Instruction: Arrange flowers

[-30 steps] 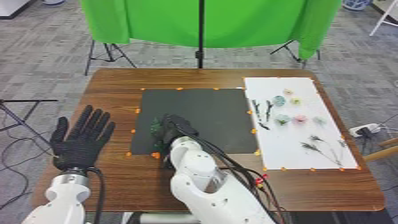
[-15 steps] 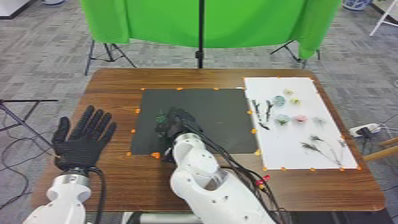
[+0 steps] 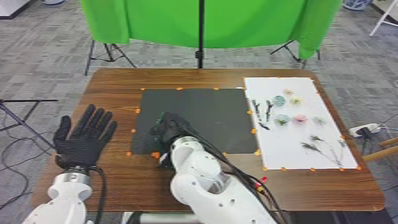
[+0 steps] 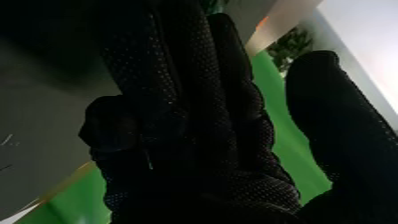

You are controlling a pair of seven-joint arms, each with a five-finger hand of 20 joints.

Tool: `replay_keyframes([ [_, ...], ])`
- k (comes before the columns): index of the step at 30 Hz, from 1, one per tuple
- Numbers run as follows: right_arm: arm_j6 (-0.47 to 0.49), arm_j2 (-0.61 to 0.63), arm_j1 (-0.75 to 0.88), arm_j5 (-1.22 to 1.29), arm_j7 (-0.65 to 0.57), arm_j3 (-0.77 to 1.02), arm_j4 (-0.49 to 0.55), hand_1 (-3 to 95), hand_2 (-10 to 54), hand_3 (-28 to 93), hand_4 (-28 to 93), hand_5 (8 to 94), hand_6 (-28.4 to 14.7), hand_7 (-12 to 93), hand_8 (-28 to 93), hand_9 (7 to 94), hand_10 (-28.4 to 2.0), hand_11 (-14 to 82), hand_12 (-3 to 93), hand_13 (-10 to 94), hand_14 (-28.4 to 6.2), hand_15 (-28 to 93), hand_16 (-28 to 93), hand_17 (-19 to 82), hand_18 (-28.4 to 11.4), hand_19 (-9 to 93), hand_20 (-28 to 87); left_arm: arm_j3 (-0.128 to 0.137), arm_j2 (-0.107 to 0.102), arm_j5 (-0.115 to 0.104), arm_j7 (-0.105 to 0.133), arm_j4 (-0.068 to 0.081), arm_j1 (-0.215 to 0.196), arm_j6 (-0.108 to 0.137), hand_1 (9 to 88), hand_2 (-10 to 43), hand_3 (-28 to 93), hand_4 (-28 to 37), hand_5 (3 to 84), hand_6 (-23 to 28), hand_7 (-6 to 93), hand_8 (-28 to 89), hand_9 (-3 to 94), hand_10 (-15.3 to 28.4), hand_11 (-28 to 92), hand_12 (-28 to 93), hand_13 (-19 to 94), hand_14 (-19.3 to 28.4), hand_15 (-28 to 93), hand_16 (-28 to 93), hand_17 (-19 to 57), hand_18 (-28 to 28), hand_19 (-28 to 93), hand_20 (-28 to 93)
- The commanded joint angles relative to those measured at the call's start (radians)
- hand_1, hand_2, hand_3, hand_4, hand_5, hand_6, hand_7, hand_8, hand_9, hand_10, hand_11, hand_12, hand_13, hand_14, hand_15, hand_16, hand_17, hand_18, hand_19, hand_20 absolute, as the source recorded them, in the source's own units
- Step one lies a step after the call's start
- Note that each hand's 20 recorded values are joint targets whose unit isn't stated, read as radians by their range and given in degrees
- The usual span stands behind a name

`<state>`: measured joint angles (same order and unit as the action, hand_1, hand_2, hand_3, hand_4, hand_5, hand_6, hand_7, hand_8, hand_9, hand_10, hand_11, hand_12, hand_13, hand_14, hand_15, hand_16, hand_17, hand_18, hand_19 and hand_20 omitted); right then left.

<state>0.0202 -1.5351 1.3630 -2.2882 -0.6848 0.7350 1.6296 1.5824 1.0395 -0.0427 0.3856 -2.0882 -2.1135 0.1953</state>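
From my remote seat, I'm seeing rounded white shells forming my left arm [image 3: 60, 202] and right arm [image 3: 200, 187] at the table's [image 3: 120, 192] near side. A silvery collar [image 3: 75, 170] is ringing the left wrist; black cables [image 3: 233, 171] are trailing along the right arm. My right hand [image 3: 175, 125] is wearing black, finely dotted fabric.

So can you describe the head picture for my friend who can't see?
The robot's right hand is over a dark mat on a brown table. Flowers and stems lie on a white sheet to the right; the left hand is open.
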Motion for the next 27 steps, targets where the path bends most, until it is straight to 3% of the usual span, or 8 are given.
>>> replay_keyframes([
  [1, -0.043, 0.027, 0.004, 0.027, 0.005, 0.014, 0.037, 28.4, 3.6, 80, -20, 77.3, -5.6, 41, -13, 84.7, -18.6, 16.6, 16.4, 86, -11.6, 43, 24, 41, -28.4, 93, 50, -0.001, 0.026, -0.002, -0.005, 0.004, -0.021, -0.008, 20.6, 16.9, 75, -28.3, 45.1, 10.4, 8.3, -9, 39.1, 16.0, 19, 9, 28, 16.2, 33, -7, -8.8, 13.9, 35, 12],
  [7, -0.118, 0.097, 0.034, 0.048, 0.001, 0.119, 0.156, 28.3, 3.6, 81, -20, 77.3, -5.7, 43, -12, 85.1, -18.5, 17.0, 16.5, 86, -11.5, 42, 25, 42, -28.4, 93, 50, 0.035, 0.052, 0.001, -0.001, -0.014, -0.071, -0.003, 20.6, 16.9, 75, -28.3, 45.1, 10.4, 8.3, -9, 39.1, 16.1, 19, 9, 28, 16.2, 34, -7, -8.8, 13.8, 35, 12],
  [12, -0.197, 0.227, 0.068, -0.003, 0.001, 0.250, 0.256, 28.7, 2.4, 81, -19, 78.3, -5.6, 45, -12, 85.7, -19.1, 17.4, 17.0, 86, -11.9, 43, 25, 42, -28.4, 93, 51, 0.054, 0.063, 0.008, 0.016, -0.026, -0.099, -0.017, 20.5, 17.0, 75, -28.3, 45.1, 10.5, 8.3, -9, 39.1, 16.0, 19, 9, 28, 16.2, 34, -7, -8.8, 13.8, 35, 12],
  [19, -0.038, 0.482, 0.140, -0.025, -0.091, 0.474, 0.405, 32.6, -8.5, 79, -19, 73.2, -7.1, 27, -13, 77.2, -20.7, 18.1, 16.7, 76, -13.9, 49, 21, 40, -28.4, 93, 53, 0.078, 0.063, 0.006, 0.041, -0.034, -0.111, -0.016, 20.7, 17.6, 76, -28.3, 45.0, 10.3, 8.3, -9, 39.0, 16.1, 19, 9, 28, 16.1, 33, -7, -8.8, 13.8, 35, 12],
  [22, 0.075, 0.558, 0.213, 0.022, -0.136, 0.588, 0.461, 33.4, -9.5, 80, -21, 71.7, -7.4, 24, -12, 74.8, -21.0, 17.7, 16.5, 74, -14.4, 51, 20, 39, -28.4, 93, 54, 0.086, 0.061, -0.001, 0.048, -0.040, -0.116, -0.007, 20.8, 17.6, 76, -28.3, 45.0, 10.4, 8.2, -9, 39.0, 16.1, 19, 9, 28, 16.1, 33, -7, -8.8, 13.8, 35, 12],
  [27, 0.067, 0.686, 0.410, -0.044, -0.123, 0.732, 0.504, 35.8, -9.5, 80, -27, 67.7, -8.4, 18, -11, 69.2, -21.5, 17.0, 15.9, 68, -15.2, 50, 18, 34, -28.4, 93, 43, 0.090, 0.064, -0.007, 0.056, -0.044, -0.124, -0.001, 21.0, 17.7, 76, -28.3, 45.1, 10.4, 8.3, -9, 39.1, 16.1, 19, 9, 28, 16.1, 33, -7, -8.8, 13.8, 35, 12],
])
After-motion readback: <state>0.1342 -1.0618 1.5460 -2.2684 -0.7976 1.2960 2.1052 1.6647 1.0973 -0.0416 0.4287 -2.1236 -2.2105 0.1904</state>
